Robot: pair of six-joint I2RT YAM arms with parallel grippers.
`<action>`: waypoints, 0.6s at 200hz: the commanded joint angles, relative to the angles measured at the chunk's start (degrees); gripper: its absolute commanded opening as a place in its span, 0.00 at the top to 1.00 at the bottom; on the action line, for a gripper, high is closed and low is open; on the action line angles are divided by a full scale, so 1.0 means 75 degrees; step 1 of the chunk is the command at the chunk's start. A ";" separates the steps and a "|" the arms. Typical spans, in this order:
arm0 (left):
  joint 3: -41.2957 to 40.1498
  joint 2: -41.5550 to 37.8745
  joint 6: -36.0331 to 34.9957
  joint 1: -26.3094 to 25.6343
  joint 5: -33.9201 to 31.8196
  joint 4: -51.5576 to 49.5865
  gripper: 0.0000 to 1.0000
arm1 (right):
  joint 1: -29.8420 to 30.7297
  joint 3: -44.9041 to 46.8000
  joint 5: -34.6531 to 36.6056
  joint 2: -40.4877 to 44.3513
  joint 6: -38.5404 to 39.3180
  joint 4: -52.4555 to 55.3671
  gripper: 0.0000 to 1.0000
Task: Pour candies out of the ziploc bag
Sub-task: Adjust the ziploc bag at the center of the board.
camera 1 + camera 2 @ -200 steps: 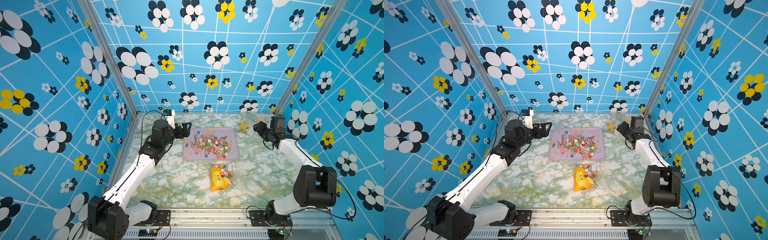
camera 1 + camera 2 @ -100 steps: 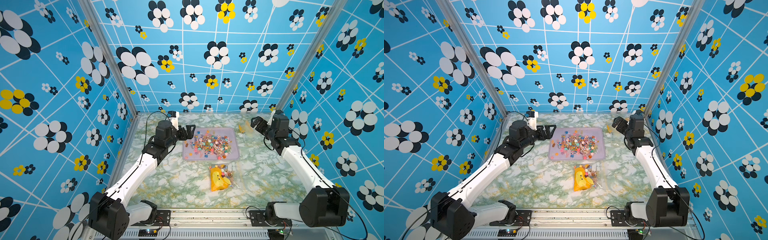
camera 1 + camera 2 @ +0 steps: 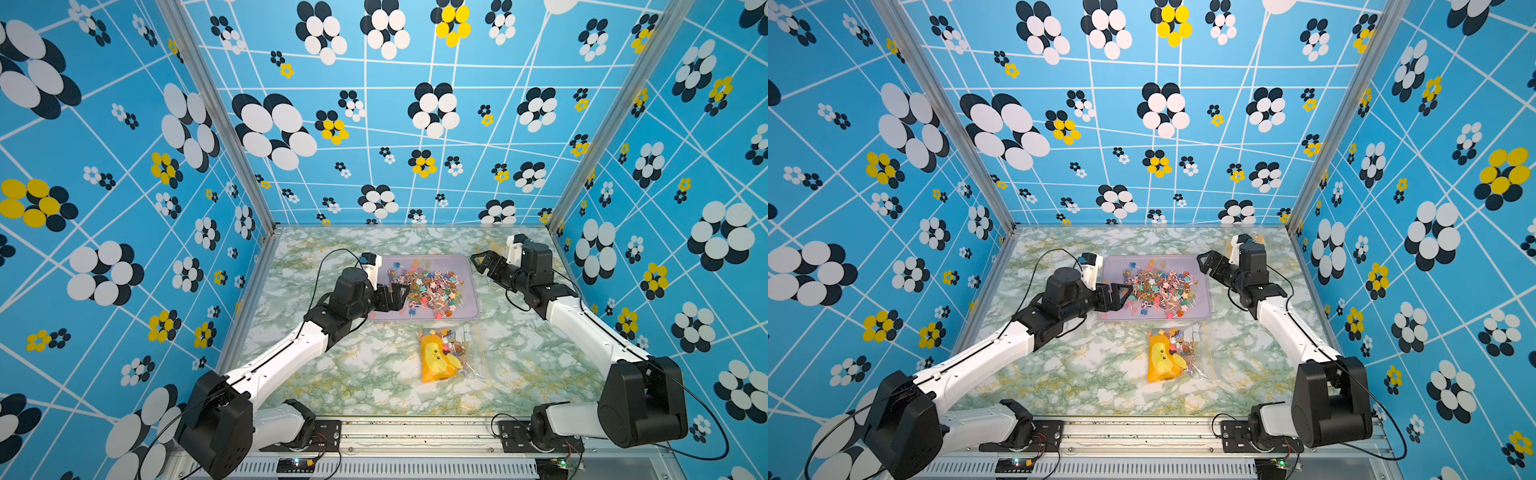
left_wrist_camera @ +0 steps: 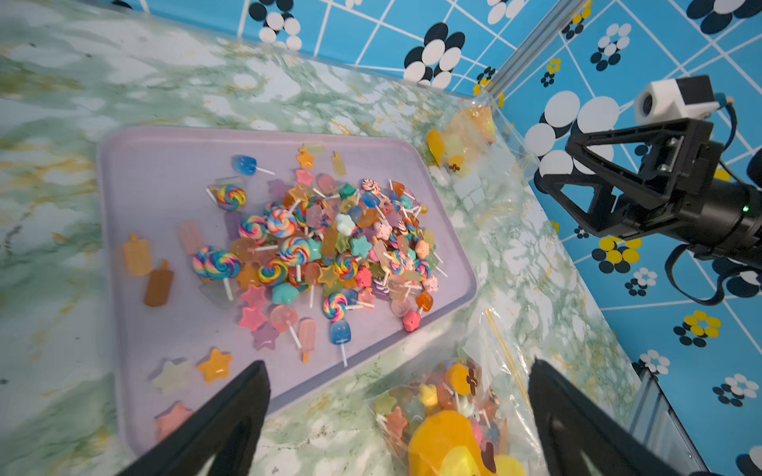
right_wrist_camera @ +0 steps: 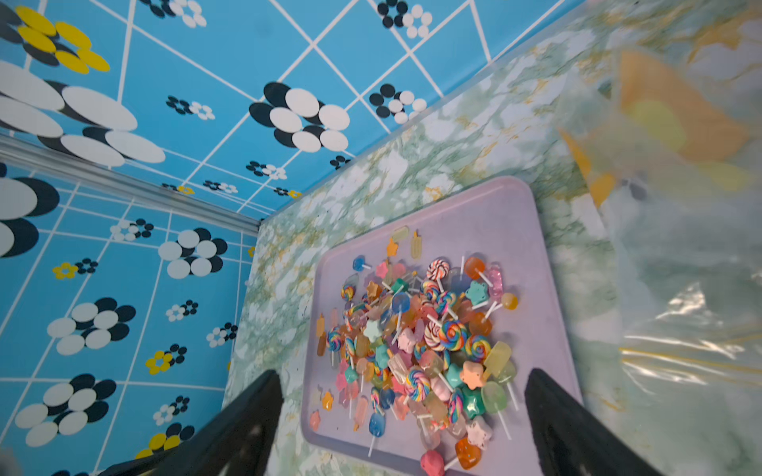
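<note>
In both top views a lilac tray [image 3: 462, 266] [image 3: 1200, 270] sits mid-frame on the marbled worktop [image 3: 353, 374], its long side running left to right. The candies [image 3: 428, 289] [image 3: 1163, 291] are heaped in it, and the heap stretches along that same line. Just below the tray, close to its lower edge, the ziploc bag [image 3: 444, 353] [image 3: 1169, 355] lies flat. Its yellow print runs lengthwise up the frame toward the tray, with more sweets packed beside it. I cannot tell from here which edge is the mouth. The left hand [image 3: 401, 295] [image 3: 1121, 293] hangs at the tray's left end, jaws spread wide and empty. The right hand [image 3: 478, 262] [image 3: 1204, 259] is off the tray's upper right corner, also spread and holding nothing.

Left wrist view: the left hand [image 4: 396, 364] gapes at the bottom of the frame. One finger is over the tray's [image 4: 165, 177] edge, and the bag [image 4: 453, 412] lies between the two. Thin yellow lines run along the bag's clear side. The candies [image 4: 321, 255] fill mid-frame — swirls, stars, ice-lolly shapes, sticks pointing every way. The right hand [image 4: 556, 165] shows at the right, apart from a second clear bag [image 4: 466, 136] in the corner.

Right wrist view: the right hand [image 5: 404, 373] opens wide above the tray [image 5: 495, 218] and the candies [image 5: 433, 342]. The second bag [image 5: 680, 206] is a blur at the right.
</note>
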State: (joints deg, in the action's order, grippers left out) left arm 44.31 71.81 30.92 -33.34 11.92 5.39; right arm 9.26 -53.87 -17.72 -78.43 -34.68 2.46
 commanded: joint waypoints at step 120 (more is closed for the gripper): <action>-0.0618 0.2293 0.1141 -0.2332 0.0771 0.0628 0.05 | 0.0209 0.0359 0.0393 0.0210 0.0828 0.1620 0.16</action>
State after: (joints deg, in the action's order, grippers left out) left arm 38.11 86.52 38.54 -49.50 15.38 9.43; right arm 10.55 -51.77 -15.11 -78.00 -28.91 13.21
